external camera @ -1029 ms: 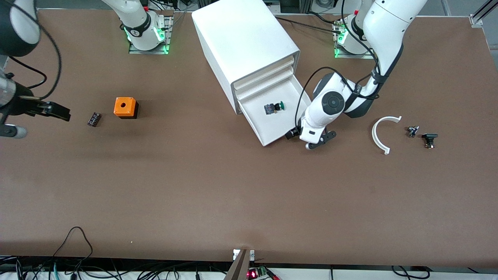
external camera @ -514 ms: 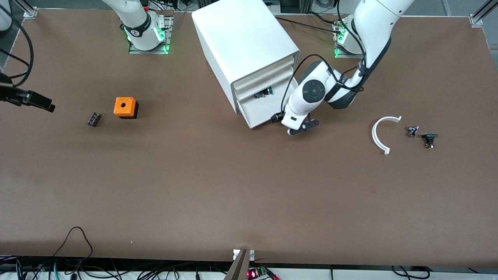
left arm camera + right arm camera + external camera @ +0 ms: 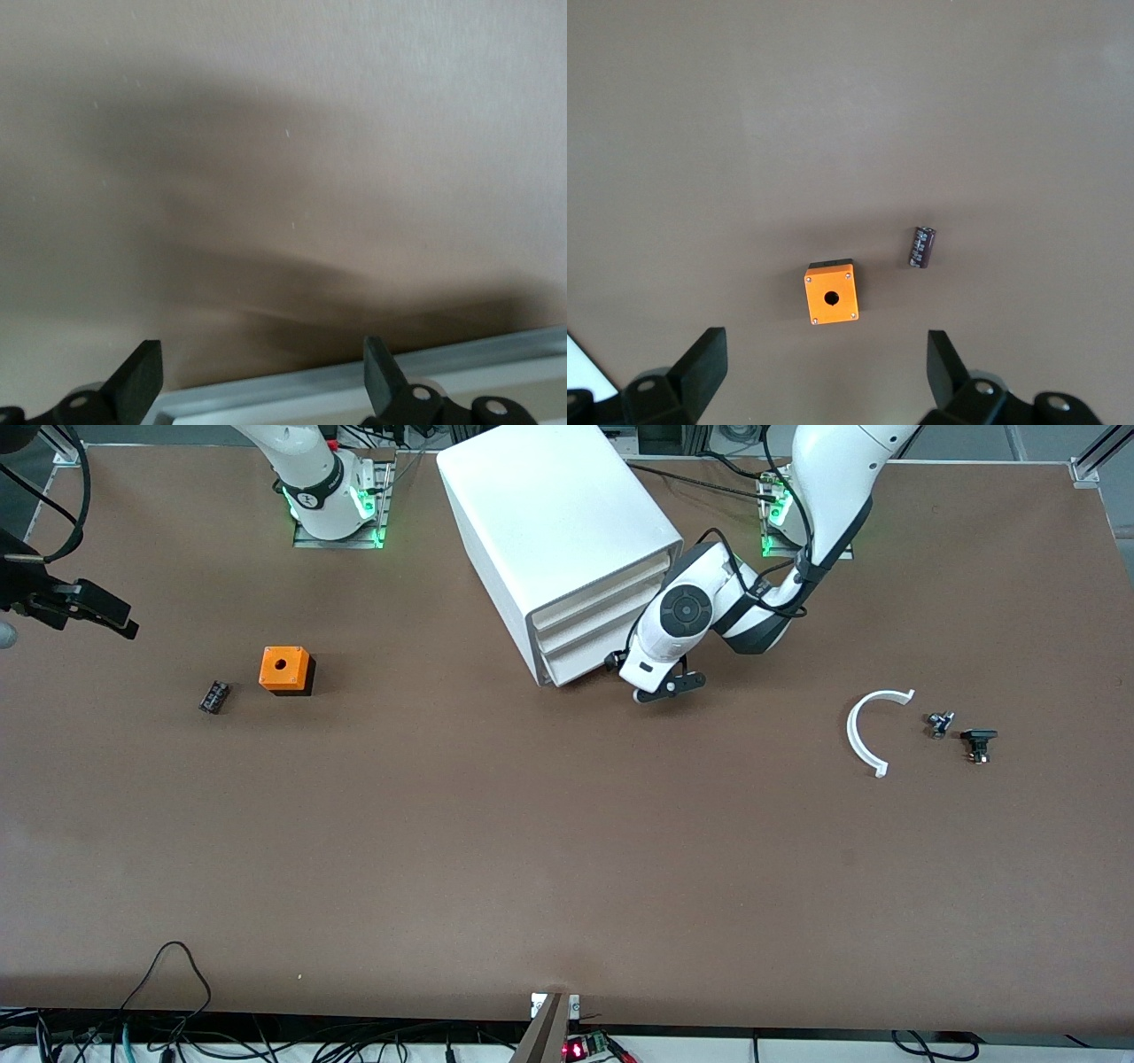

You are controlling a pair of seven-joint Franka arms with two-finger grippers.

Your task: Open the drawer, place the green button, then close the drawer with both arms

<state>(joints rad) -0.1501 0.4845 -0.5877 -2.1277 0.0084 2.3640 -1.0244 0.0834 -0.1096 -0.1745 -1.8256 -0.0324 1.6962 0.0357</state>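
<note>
Drawer (image 3: 580, 657), lowest in the cabinet (image 3: 554, 522), is seen sticking out a little past the two above, so the closing step is judged not quite done; button is not visible, presumed inside. Left claw (image 3: 657, 688), jaws apart and empty, sits at the drawer front; a little more pushing is called for. Right claw (image 3: 89, 608), apart, waits over the brown bench (image 3: 532, 850) near the orange cube (image 3: 285, 670).

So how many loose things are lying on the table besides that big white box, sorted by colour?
Orange: 1, the cube
White: 1, the curved piece
Black: 3, the cylinder beside the cube and two small parts beside the curved piece
Total: 5
</note>
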